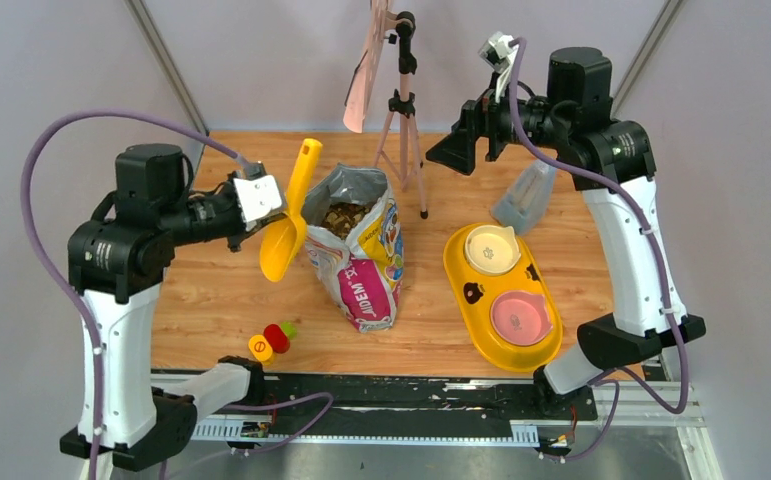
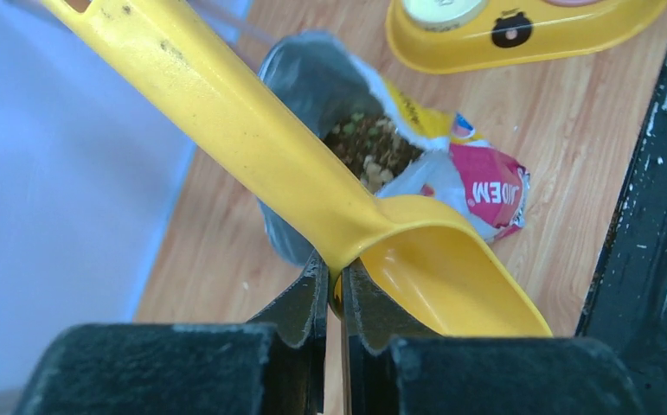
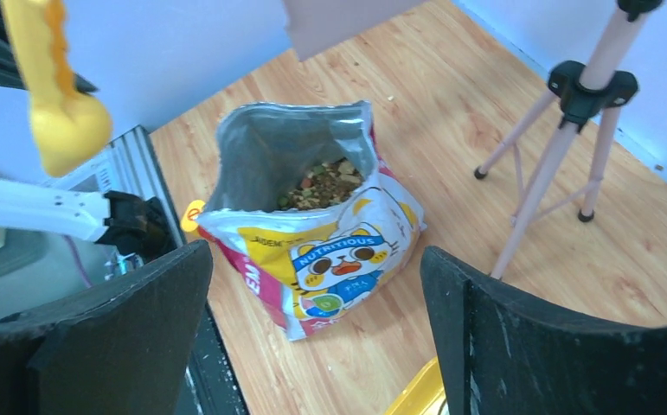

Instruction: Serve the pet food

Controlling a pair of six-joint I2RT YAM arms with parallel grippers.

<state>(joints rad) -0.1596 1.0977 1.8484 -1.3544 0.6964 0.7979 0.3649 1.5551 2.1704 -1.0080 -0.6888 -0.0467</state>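
Left claw (image 2: 334,272) is clamped on the neck of the yellow scoop (image 2: 433,268), which looks empty and hangs just left of the open bag (image 1: 361,270). The right claw (image 1: 458,150) is spread apart with nothing in it. Pet food (image 3: 325,183) sits down inside the bag, none in the feeder dish (image 1: 453,262) yet. My worry: nothing's steadying that floppy bag, so digging in could tip it, and the scoop could twist in that narrow pinch and dump kibble on the desk (image 1: 211,300).
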